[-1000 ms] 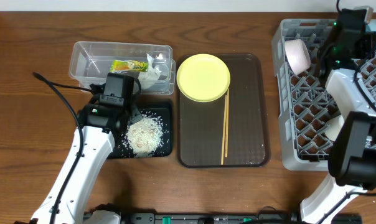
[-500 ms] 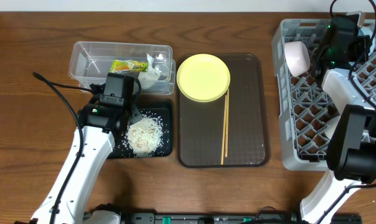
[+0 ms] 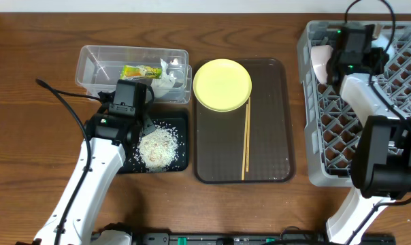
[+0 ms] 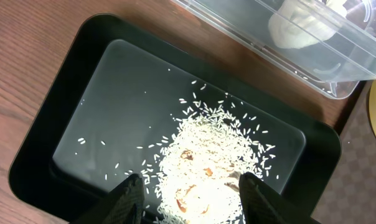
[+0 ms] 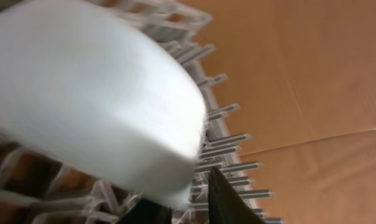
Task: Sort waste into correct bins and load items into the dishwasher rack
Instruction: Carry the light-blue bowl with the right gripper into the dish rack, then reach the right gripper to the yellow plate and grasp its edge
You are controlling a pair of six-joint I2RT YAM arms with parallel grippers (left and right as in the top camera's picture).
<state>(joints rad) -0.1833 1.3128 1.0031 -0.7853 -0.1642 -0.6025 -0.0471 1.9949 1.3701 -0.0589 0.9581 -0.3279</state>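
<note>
Overhead: pale pink bowl (image 3: 319,60) stands on edge at the far-left corner of the dishwasher rack (image 3: 328,136), only its right edge hidden under the right gripper. Right wrist view alone gives the close look. Bowl is blurred and fills the upper left, rack tines behind it, and the right claw (image 5: 182,208) has a dark finger (image 5: 224,198) on either side of the bowl's lower edge. Fingers are cut off at the frame bottom, so cannot tell whether they pinch the rim or stand just off it. Left claw (image 4: 191,198) hangs over the far-left part of the black tray (image 4: 63,124), fingers apart, gripping nothing, straddling the rice heap (image 4: 206,158). Orange flecks in the rice show in this view only. Overhead, the arm covers those fingers. Clear tub (image 3: 96,64) lies just beyond the black tray and holds the snack wrapper (image 3: 141,71) and crumpled paper (image 3: 168,82). The left wrist view catches only the paper, the tub cropped. Yellow plate (image 3: 222,84) sits at the far end of the brown serving tray (image 3: 273,136) mid-table (image 3: 28,136), chopsticks (image 3: 245,139) lying lengthwise on the near side of it.
</note>
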